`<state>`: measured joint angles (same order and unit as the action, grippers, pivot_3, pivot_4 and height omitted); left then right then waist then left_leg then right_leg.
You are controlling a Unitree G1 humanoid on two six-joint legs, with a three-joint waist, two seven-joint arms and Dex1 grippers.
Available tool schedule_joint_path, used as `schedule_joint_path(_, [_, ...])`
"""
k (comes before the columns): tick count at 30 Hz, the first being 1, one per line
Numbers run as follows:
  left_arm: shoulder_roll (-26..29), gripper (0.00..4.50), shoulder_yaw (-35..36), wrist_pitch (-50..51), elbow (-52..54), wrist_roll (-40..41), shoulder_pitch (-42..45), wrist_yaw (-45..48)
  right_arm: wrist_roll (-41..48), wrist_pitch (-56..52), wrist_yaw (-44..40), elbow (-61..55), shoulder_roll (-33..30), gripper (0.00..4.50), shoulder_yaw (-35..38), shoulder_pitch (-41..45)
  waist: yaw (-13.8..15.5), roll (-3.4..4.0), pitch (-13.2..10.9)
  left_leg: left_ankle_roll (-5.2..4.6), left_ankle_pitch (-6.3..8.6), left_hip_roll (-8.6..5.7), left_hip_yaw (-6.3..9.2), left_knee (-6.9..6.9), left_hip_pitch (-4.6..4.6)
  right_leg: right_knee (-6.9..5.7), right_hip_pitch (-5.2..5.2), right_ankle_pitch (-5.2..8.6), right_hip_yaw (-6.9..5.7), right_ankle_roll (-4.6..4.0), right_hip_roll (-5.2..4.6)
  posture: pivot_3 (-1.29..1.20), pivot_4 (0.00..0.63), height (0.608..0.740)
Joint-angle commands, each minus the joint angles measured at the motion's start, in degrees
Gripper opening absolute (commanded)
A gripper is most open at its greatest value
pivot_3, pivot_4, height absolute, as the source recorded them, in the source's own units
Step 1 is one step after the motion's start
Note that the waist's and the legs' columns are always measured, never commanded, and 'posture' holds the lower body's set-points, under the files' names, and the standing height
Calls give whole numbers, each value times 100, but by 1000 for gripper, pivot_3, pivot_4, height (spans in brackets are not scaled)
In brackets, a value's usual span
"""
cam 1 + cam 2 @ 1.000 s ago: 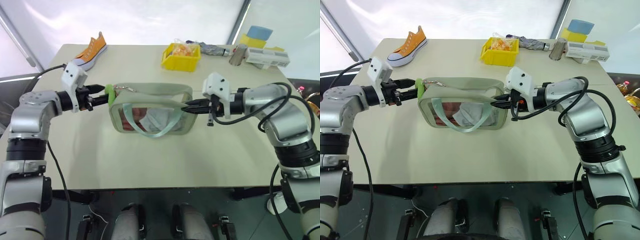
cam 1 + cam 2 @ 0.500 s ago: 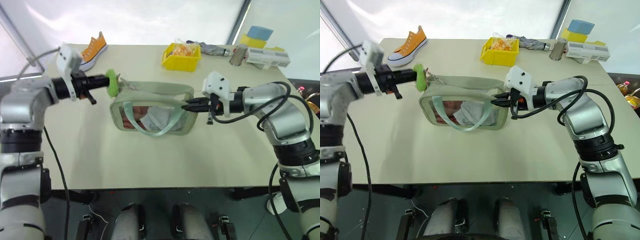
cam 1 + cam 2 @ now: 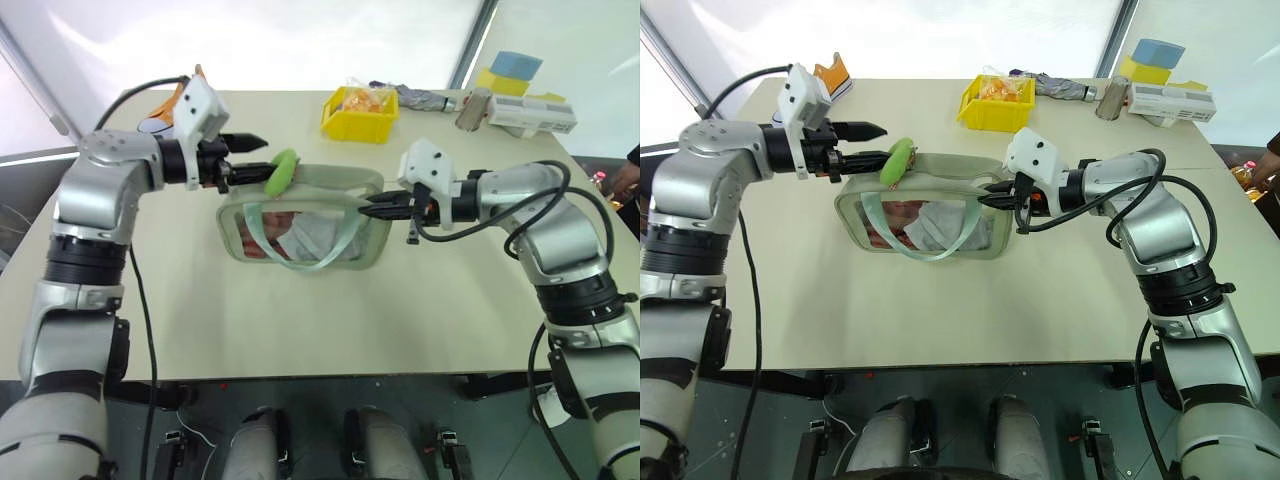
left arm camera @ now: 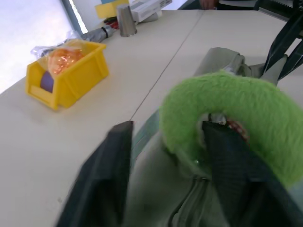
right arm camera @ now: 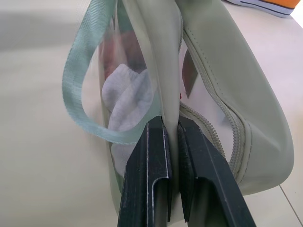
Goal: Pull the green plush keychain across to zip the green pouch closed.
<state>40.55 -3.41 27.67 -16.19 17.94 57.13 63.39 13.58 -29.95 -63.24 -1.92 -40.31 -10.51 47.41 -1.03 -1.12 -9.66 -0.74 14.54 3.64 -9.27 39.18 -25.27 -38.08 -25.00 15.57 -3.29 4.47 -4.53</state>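
**Keychain at the tip of one spread finger**

The green plush keychain [image 3: 282,172] sits over the pouch's [image 3: 305,222] top, near its left end. The left gripper [image 3: 248,158] has its fingers apart, the lower one poking into the ring. The right gripper [image 3: 372,211] is pinched tight on the pouch's right edge.

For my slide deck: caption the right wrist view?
Right gripper pinching the green pouch's end edge.
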Motion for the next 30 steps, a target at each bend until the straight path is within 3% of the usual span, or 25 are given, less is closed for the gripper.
schedule_joint_path(1, [442,4487,268,-45,224,-68,228,95,-23,118,28,-8,33,0,74,66,-6,0,0,0,0,0,0,0,0,-1,-1,0,0,0,0,0,150,740])
schedule_joint_path(8, [1485,4487,696,931,1674,553,-743,553,-85,275,22,205,110,0,67,160,-7,1,0,0,0,7,0,-1,-1,-1,-5,0,1,0,-1,0,150,740])
schedule_joint_path(13, [1459,4487,795,1078,2453,644,-1791,226,-116,302,-42,262,135,0,53,230,7,2,0,0,0,9,7,-1,0,-2,0,0,2,-1,-2,0,150,740])
schedule_joint_path(17, [1072,4487,854,993,2225,530,-1992,-367,-111,252,-77,227,129,0,54,248,22,2,0,0,0,7,8,0,-1,-1,0,0,1,-1,-1,0,150,740])
schedule_joint_path(21, [937,3222,837,892,2105,544,-2018,-465,-101,193,-84,170,137,0,54,228,8,1,0,0,0,3,6,0,-2,-1,0,0,1,-1,-2,0,150,740])
schedule_joint_path(27, [894,221,795,912,2109,621,-2081,-405,-78,103,-60,117,177,0,67,245,12,2,0,0,0,4,5,-1,-1,-1,-1,0,1,-1,-2,0,150,740])
schedule_joint_path(30, [943,40,783,1042,2119,648,-2035,-400,-33,73,-53,149,230,0,104,317,12,1,0,0,0,4,5,-1,-1,-1,0,0,1,-1,-1,0,150,740])
